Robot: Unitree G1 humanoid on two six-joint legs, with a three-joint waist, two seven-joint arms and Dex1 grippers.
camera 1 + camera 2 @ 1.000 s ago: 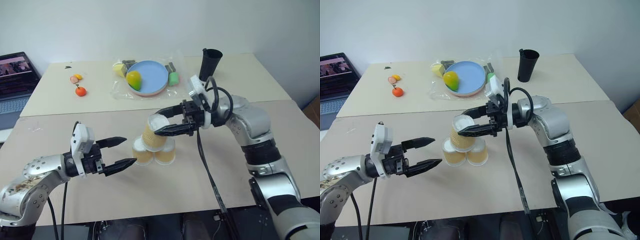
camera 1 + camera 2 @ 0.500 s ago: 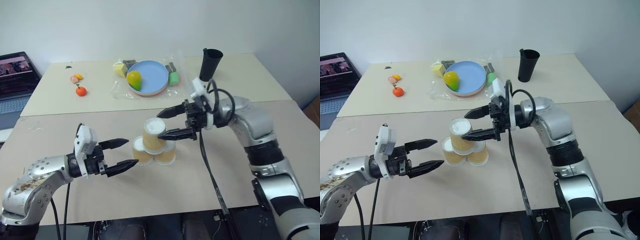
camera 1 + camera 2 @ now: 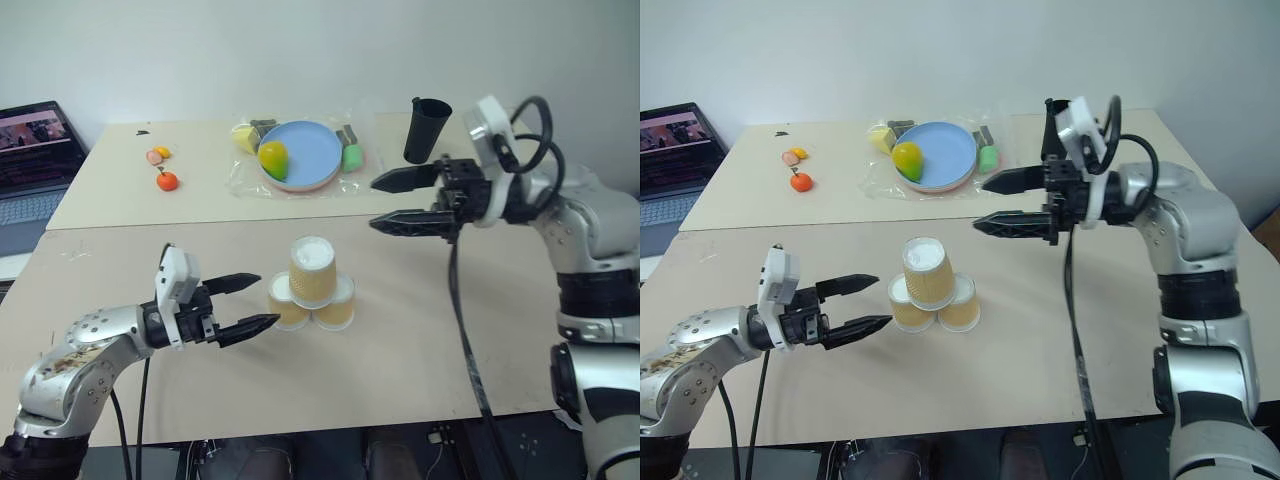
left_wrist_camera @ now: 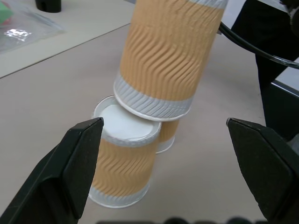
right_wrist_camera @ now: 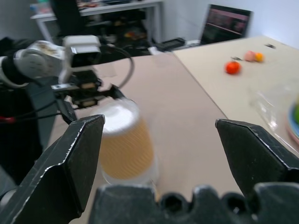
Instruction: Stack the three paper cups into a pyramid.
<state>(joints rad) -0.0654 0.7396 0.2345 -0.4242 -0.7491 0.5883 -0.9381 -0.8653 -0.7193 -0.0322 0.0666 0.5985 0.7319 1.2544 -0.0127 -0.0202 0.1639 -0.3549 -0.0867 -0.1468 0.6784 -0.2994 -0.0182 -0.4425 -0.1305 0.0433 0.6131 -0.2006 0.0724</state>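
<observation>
Paper cups point(image 3: 311, 287) are stacked mid-bench as a pyramid, both claws spread wide and empty, so the right claw point(image 3: 405, 200) should be kept clear while withdrawing.

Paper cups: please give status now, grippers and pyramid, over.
Left gripper open, level beside the pyramid, not touching. Right gripper open, empty, above and apart. Three paper cups stacked: two below, top cup upside down on them. Nothing in the way.

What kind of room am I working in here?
Probably a lab or office test bench: plain tables, an open laptop at the side, toy food around a blue plate.
</observation>
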